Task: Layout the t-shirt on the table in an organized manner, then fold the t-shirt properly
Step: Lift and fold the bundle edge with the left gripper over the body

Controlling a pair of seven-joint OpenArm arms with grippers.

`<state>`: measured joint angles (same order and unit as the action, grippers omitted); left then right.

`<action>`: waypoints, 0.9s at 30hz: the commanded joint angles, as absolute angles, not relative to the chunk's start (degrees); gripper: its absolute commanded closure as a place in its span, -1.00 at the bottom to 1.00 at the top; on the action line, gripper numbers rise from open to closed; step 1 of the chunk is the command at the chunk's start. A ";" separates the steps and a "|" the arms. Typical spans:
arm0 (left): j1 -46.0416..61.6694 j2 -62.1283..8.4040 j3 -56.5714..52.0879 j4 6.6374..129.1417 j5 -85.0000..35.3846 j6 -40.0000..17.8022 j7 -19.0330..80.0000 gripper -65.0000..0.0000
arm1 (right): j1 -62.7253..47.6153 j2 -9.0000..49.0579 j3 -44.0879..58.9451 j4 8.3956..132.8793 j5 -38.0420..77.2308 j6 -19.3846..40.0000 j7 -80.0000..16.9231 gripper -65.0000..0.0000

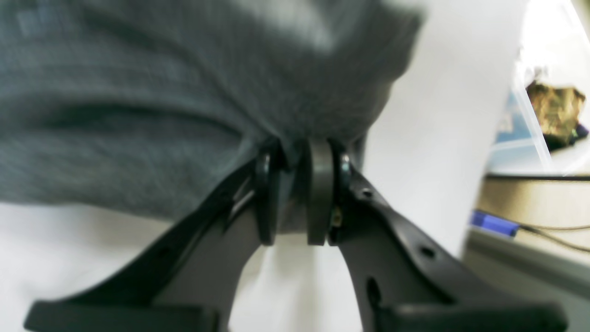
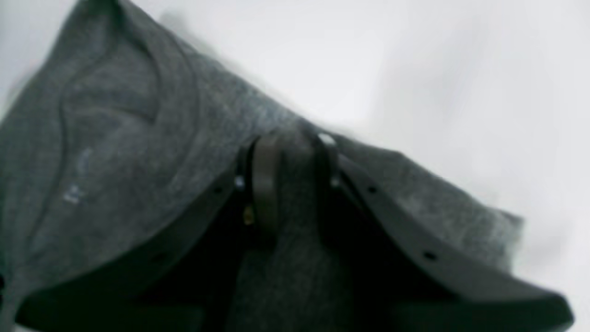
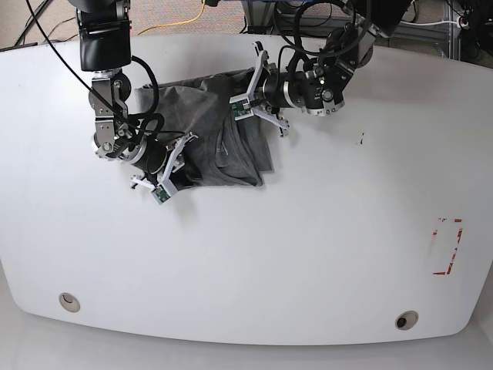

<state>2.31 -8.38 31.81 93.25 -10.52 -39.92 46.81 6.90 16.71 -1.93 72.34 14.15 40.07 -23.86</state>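
On the far half of a glossy white table (image 3: 246,254), toward the base view's left, a grey t-shirt (image 3: 216,131) lies bunched in a rumpled heap, with folds overlapping and no sleeve or collar clearly laid out. Two black robot arms reach into it from opposite sides. At the heap's near left edge, the right gripper (image 2: 288,159) has its jaws drawn in narrow, with a ridge of grey fabric pinched between them; cloth spreads out on both sides of it and white tabletop shows beyond. At the heap's far right edge, the left gripper (image 1: 297,159) is likewise nearly closed, its two pads squeezing a thin fold of the shirt, while the rest of the cloth bulges above and to the left in that wrist view. Both wrist views are blurred. Near the table's front edge sit two round grommet holes (image 3: 69,301), one toward each corner. A red tape rectangle (image 3: 447,247) marks the tabletop well apart from the shirt, on the base view's right side.
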 commanded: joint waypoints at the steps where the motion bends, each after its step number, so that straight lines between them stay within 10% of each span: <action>1: -0.48 -9.45 31.78 90.42 -11.21 -40.00 43.74 0.73 | 7.16 17.80 0.57 71.96 14.29 40.00 -23.08 0.60; 27: -21.76 -6.90 31.52 69.85 -11.65 -40.00 34.95 0.73 | -9.89 9.98 13.58 107.65 13.67 40.00 -39.60 0.60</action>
